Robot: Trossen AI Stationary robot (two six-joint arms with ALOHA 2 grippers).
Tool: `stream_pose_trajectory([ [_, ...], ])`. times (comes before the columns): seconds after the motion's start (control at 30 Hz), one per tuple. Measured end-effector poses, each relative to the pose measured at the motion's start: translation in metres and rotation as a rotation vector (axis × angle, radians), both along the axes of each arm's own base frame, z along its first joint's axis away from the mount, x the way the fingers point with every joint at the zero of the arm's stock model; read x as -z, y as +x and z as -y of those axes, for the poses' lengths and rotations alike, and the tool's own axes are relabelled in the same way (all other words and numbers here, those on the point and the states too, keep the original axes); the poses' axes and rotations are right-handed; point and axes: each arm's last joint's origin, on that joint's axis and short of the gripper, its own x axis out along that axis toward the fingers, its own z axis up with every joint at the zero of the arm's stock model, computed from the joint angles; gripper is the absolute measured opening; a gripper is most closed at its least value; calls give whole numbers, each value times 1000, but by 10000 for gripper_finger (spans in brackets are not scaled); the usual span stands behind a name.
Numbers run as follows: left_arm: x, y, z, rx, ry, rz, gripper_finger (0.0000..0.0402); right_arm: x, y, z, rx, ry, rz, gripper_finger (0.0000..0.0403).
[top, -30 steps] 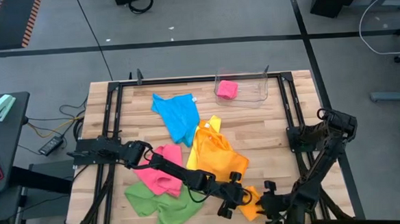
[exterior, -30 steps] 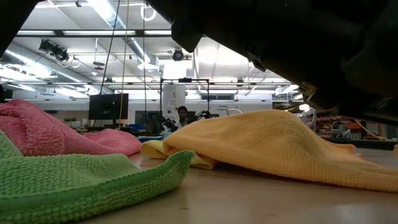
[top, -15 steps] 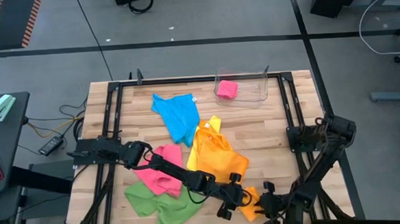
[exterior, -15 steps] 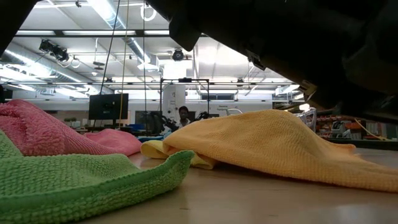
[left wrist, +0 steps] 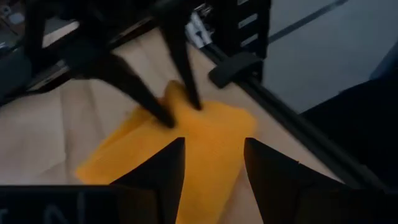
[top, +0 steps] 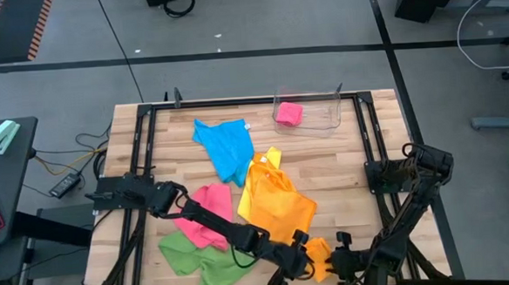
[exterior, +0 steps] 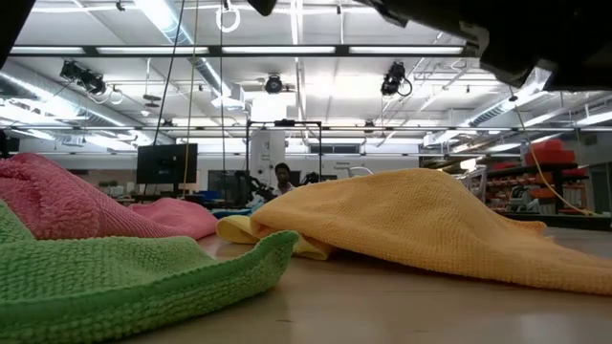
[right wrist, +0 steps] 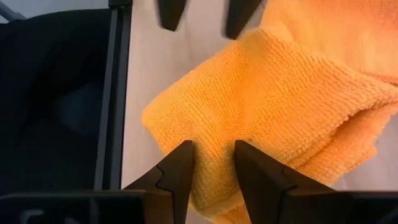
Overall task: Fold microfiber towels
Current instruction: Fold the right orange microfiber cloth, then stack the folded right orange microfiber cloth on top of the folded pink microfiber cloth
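Note:
The orange towel (top: 275, 201) lies spread on the table, a small folded orange cloth by its near right side. My right gripper (right wrist: 211, 149) is at that small cloth, and also shows in the left wrist view (left wrist: 181, 115). My left gripper (left wrist: 211, 146) stands open just above the same cloth, coming from the table's left, and touches nothing that I can see. The pink towel (top: 202, 217), the green towel (top: 199, 254) and the blue towel (top: 226, 147) lie loose on the table. The low view shows the green (exterior: 115, 277), pink (exterior: 67, 205) and orange (exterior: 411, 220) towels. My right gripper has the small folded orange cloth between its two fingers. The fingers slant down from the table's near right side. Whether they hold one layer or several, I cannot tell. The rest of the cloth lies slack on the table.
A clear bin (top: 323, 121) with a folded pink cloth (top: 289, 114) stands at the far right. A yellow cloth corner (top: 273, 157) shows beyond the orange towel. Black frame rails (top: 372, 145) run along the table's left and right sides. Bare wood (top: 344, 190) lies right of the orange towel.
My left gripper has risen off the small folded orange cloth and shifted a little toward the table's near edge, rolling slightly; in the low view its dark bulk has lifted out of the top right. The towels lie as before.

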Motion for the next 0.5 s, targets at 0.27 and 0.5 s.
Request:
stream_pose_trajectory([
  [0.27, 8, -10, 18, 124, 200, 36, 184, -18, 5, -6, -72, -50, 79, 128],
  [0.5, 20, -14, 22, 129, 498, 82, 247, -25, 8, -11, -127, -82, 100, 134],
])
